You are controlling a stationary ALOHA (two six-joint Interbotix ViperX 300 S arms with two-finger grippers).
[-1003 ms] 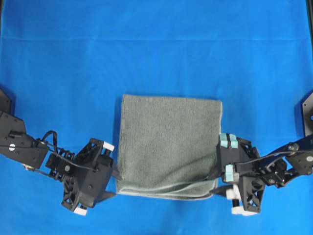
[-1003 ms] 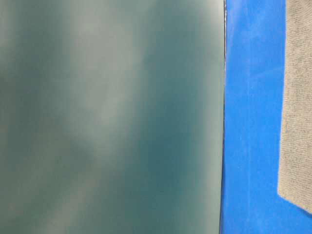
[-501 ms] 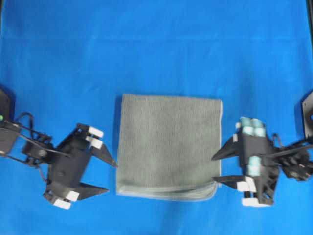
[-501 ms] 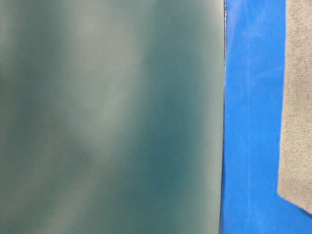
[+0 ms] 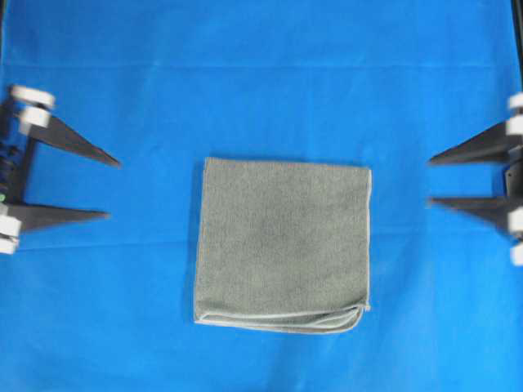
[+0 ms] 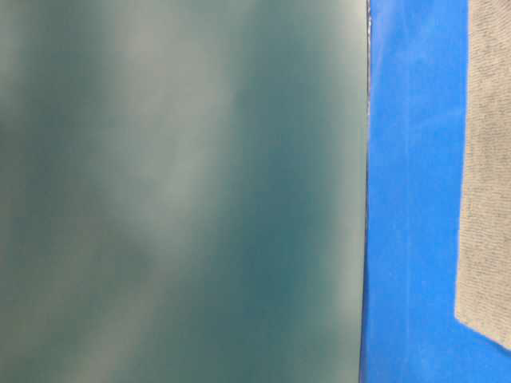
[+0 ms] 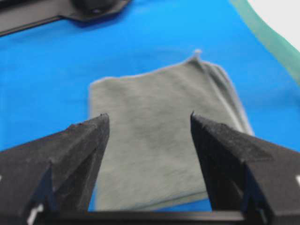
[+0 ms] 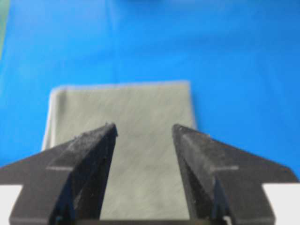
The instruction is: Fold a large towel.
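1. The towel [image 5: 282, 243] lies folded into a near-square in the middle of the surface, slightly toward the near edge in the overhead view. Its stacked layers and pale hem show along the near side, where one rounded corner [image 5: 353, 320] bulges out a little.
2. The far edge and the left side of the towel look straight and flat, with no part lifted.
3. In the table-level view only a strip of the grey terry cloth [image 6: 487, 159] shows at the right edge of the picture.
4. A bright blue sheet [image 5: 261, 82] covers the surface under the towel and reaches out on every side.
5. The left end effector [image 5: 113, 189] sits at the left edge of the overhead view, well apart from the towel, its two dark fingers [image 5: 78, 144] spread wide and pointing toward the cloth, holding nothing.
6. The right end effector [image 5: 430, 181] sits at the right edge, also well apart from the towel, its fingers [image 5: 474, 150] spread and empty.
7. A blurred dull green panel [image 6: 176, 191] fills most of the table-level view; what it is cannot be told.
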